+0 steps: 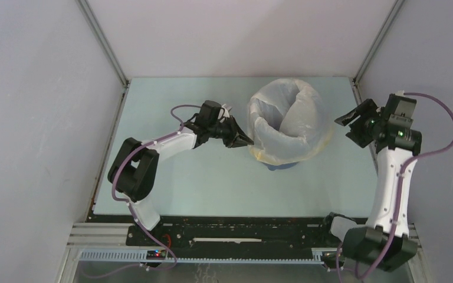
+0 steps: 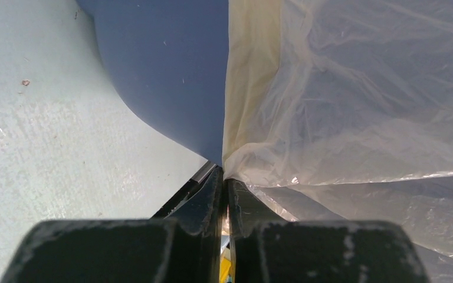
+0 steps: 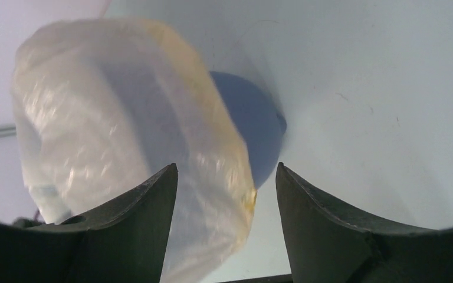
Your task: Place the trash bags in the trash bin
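The translucent whitish trash bag (image 1: 286, 121) with a yellowish rim is draped over and into the blue trash bin (image 1: 283, 166), whose base shows under it. My left gripper (image 1: 246, 141) is at the bin's left side, shut on the bag's yellow rim (image 2: 253, 88), beside the bin's blue wall (image 2: 165, 71). My right gripper (image 1: 349, 127) is open and empty, a short way to the right of the bin. In the right wrist view the bag (image 3: 124, 135) and the bin (image 3: 253, 130) lie beyond its spread fingers (image 3: 324, 224).
The pale blue table (image 1: 212, 177) is walled by white panels at the back and both sides. A black rail (image 1: 236, 233) runs along the near edge by the arm bases.
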Motion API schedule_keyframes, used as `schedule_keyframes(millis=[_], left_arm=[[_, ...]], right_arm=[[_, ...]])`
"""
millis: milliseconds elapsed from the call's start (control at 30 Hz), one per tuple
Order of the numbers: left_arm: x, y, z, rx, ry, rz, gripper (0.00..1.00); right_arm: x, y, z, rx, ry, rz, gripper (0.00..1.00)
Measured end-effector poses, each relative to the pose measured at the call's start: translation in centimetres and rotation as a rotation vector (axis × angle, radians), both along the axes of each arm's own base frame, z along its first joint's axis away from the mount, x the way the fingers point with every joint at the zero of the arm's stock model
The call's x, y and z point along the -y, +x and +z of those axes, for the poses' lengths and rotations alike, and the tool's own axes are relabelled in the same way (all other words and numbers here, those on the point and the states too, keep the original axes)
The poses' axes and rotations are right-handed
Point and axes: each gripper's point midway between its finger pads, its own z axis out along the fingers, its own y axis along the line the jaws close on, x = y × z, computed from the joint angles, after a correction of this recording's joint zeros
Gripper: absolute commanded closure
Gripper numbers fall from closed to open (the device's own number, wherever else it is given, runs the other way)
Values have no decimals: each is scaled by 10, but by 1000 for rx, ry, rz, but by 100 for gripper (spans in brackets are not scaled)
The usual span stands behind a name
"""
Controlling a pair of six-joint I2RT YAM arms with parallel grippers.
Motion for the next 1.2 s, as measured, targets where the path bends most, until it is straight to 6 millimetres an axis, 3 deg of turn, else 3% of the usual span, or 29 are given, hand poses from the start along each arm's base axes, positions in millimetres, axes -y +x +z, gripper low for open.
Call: schedule_keyframes(millis=[167, 367, 600, 900, 1067, 1200], left_arm=[[0, -2, 0, -7, -2, -5, 89], [1, -2, 1, -7, -6, -8, 88], [3, 2, 10, 13, -19, -11, 88], [-2, 2, 4, 4, 6, -11, 88], [-5, 5, 3, 15, 11, -7, 89], [-9, 7, 1, 23, 23, -4, 91]], right_arm=[[14, 33, -24, -30, 93, -12, 33], [-12, 54, -46, 6, 241, 109, 35], [-39, 57, -86, -4, 383, 154, 54], [-69, 60, -134, -102, 380, 206, 52], [-53, 50, -143, -195, 303, 164, 42], [-21, 56, -110, -194, 161, 99, 36]])
